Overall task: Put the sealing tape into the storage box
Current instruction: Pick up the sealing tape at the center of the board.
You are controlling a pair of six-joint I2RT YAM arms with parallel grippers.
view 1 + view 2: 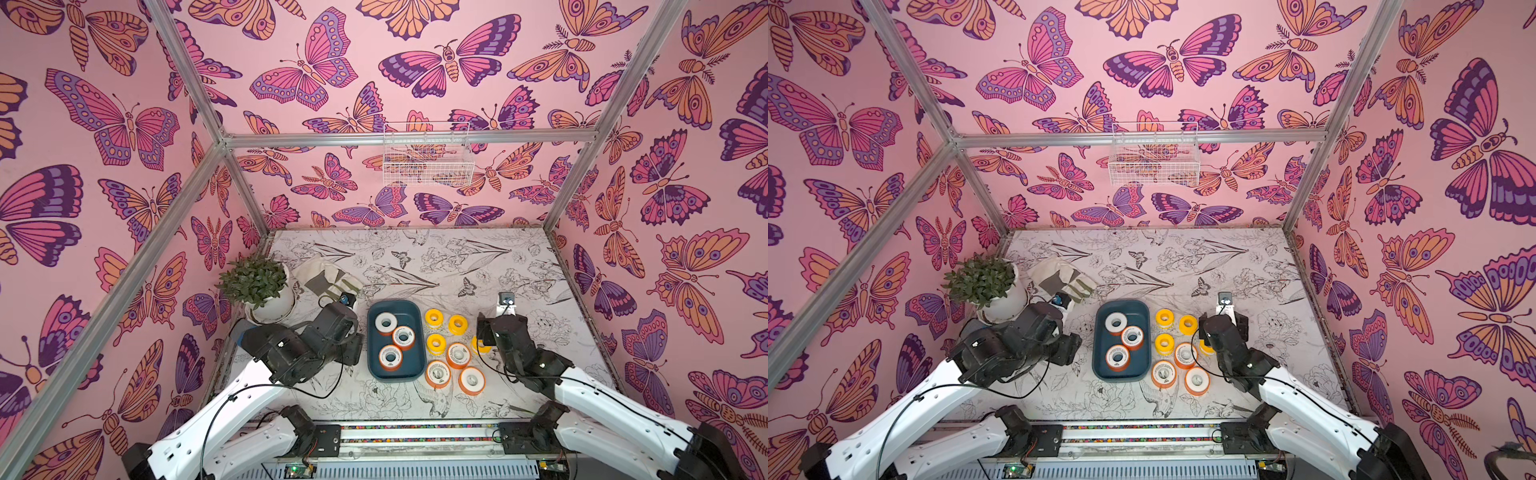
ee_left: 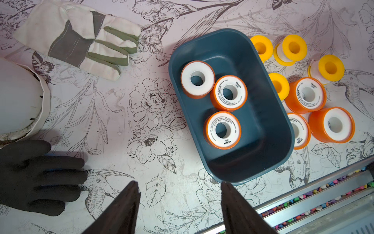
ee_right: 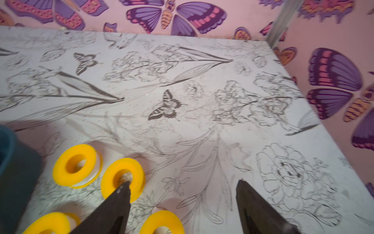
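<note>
Pink butterfly wallpaper [image 1: 124,124] covers every wall in both top views, edged by an aluminium frame [image 1: 311,140]. The table [image 1: 457,257], printed with grey line-drawn flowers, fills the lower middle. A white wire basket [image 1: 426,160] hangs on the rear wall near frame centre. At the table's left stand a potted plant [image 1: 257,282] and, beside it, a pale work glove [image 1: 328,278]. The storage box [image 1: 412,361] sits at lower centre. The sealing tape [image 1: 458,355] is split: three orange spools [image 1: 390,357] lie inside the box; just right of it on the table lie three more orange and four yellow spools [image 1: 434,318], one half hidden by the right arm. The left wrist view shows a black glove [image 2: 30,176] at lower left, and the left gripper [image 2: 178,183] spread wide and empty. The right wrist view shows the right gripper [image 3: 183,181], also wide, with bare table between its fingers and one tip over a yellow spool
</note>
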